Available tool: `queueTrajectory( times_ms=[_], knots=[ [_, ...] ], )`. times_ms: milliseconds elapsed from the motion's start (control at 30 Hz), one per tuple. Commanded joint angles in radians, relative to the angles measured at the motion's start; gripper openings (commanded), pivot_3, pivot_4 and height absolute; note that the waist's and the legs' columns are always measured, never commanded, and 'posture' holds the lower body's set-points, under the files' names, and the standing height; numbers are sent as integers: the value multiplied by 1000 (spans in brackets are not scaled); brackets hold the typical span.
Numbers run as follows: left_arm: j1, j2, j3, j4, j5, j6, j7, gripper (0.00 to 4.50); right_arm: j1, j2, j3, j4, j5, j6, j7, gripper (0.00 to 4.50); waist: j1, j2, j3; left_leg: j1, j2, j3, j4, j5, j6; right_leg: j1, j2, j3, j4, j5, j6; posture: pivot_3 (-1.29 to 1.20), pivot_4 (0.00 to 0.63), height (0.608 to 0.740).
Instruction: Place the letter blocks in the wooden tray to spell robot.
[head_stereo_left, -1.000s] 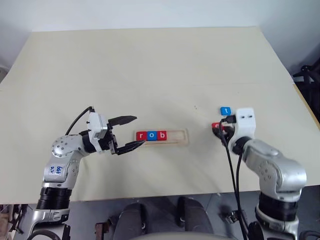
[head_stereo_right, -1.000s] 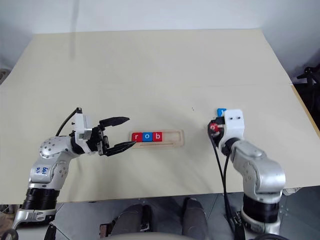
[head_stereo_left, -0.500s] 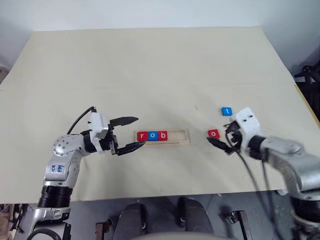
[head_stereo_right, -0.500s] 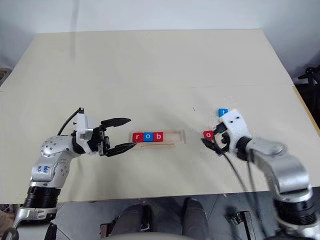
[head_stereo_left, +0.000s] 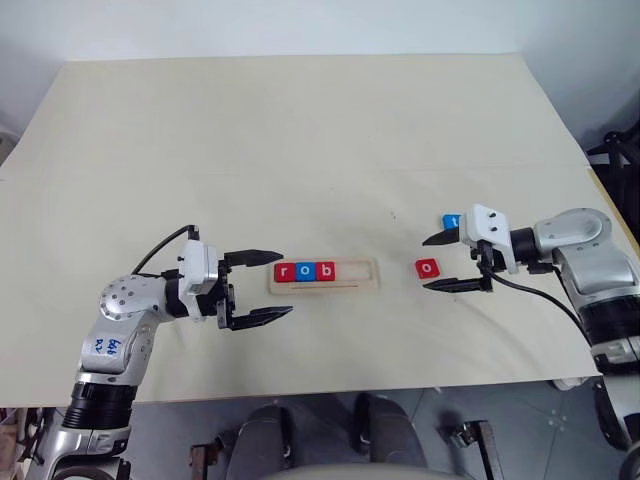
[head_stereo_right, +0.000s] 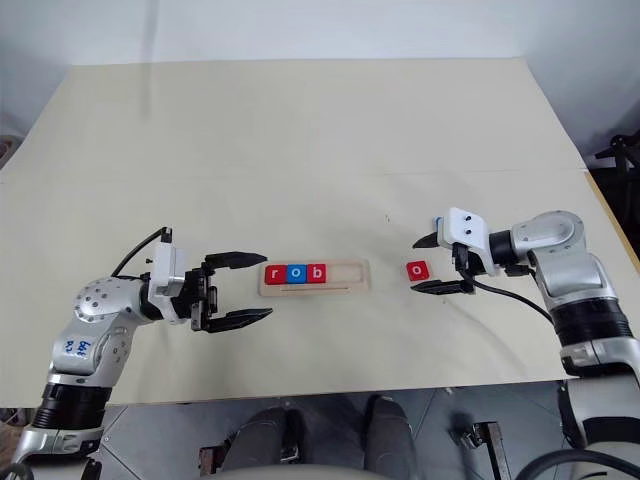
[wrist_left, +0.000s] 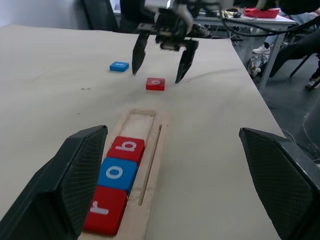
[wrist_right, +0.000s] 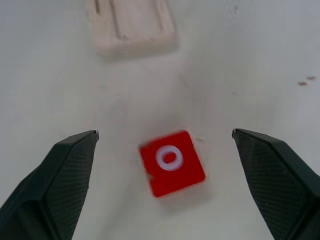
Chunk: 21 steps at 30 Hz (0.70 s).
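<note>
The wooden tray (head_stereo_left: 360, 272) lies mid-table with red r (head_stereo_left: 285, 271), blue o (head_stereo_left: 304, 271) and red b (head_stereo_left: 324, 271) in its left part; its right part is bare. A loose red o block (head_stereo_left: 427, 268) lies flat on the table right of the tray, seen close in the right wrist view (wrist_right: 171, 162). My right gripper (head_stereo_right: 414, 266) is open, its fingers on either side of that block and not touching it. The blue t block (head_stereo_left: 452, 221) lies just behind, partly hidden by the gripper. My left gripper (head_stereo_left: 286, 283) hangs open and empty at the tray's left end.
The beige table (head_stereo_left: 300, 130) stretches wide behind the tray. Its front edge runs close below both arms. Chairs and a desk stand beyond the table's right edge in the left wrist view (wrist_left: 280, 30).
My right gripper has opened wide and rolled over, swinging out to the right; the red o it held over the table now lies flat there. The left gripper shifted slightly toward the table's front edge.
</note>
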Motion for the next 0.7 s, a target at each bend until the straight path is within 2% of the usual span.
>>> queueTrajectory(
  times_ms=[33, 100, 200, 333, 433, 567, 700],
  knots=[
    [29, 10, 25, -69, -25, 11, 27, 4500, -52, 15, 7, 119, -38, -81, 51, 4487, 1, 0, 0, 0, 0, 0, 0, 0, 0, 0, 0, 0, 0, 0, 0, 0, 150, 740],
    [45, 15, 32, -88, -28, 18, 37, 4500, -71, 25, 19, 171, -57, -99, 77, 4487, 0, 0, 0, 0, 0, 0, 0, 0, 0, 0, 0, 0, 0, 0, 0, 0, 150, 740],
    [55, 17, 41, -99, -27, 21, 53, 4500, -94, 34, 25, 231, -78, -135, 107, 3917, 2, 0, 0, 0, 0, -1, 0, 0, 0, 0, 0, 0, 0, 0, 0, 0, 150, 740],
    [50, 15, 45, -97, -24, 17, 65, 4500, -119, 50, 14, 279, -82, -143, 115, 2577, 0, 0, 0, 0, 0, -1, 1, 0, 0, 1, 0, 0, 1, 0, 0, 0, 150, 740],
    [46, 12, 47, -89, -22, 9, 66, 4500, -120, 70, -2, 244, -61, -142, 118, 1550, 0, 0, 0, 1, 0, -1, 1, 0, 0, 1, 0, 0, 1, 0, 0, 0, 150, 740],
    [59, 11, 57, -72, -13, -12, 69, 4500, -118, 98, -7, 113, -36, -53, 108, 1448, -3, 1, 0, 1, 0, -1, 1, 0, -1, 0, 0, 0, 1, 0, 0, 0, 150, 740],
    [94, 12, 76, -56, -9, -30, 81, 4500, -103, 135, 6, -113, 14, 176, 84, 1448, -2, 1, 0, 0, 0, -1, 1, 1, -1, -1, 0, 0, 3, 0, -1, 0, 150, 740]
  ],
)
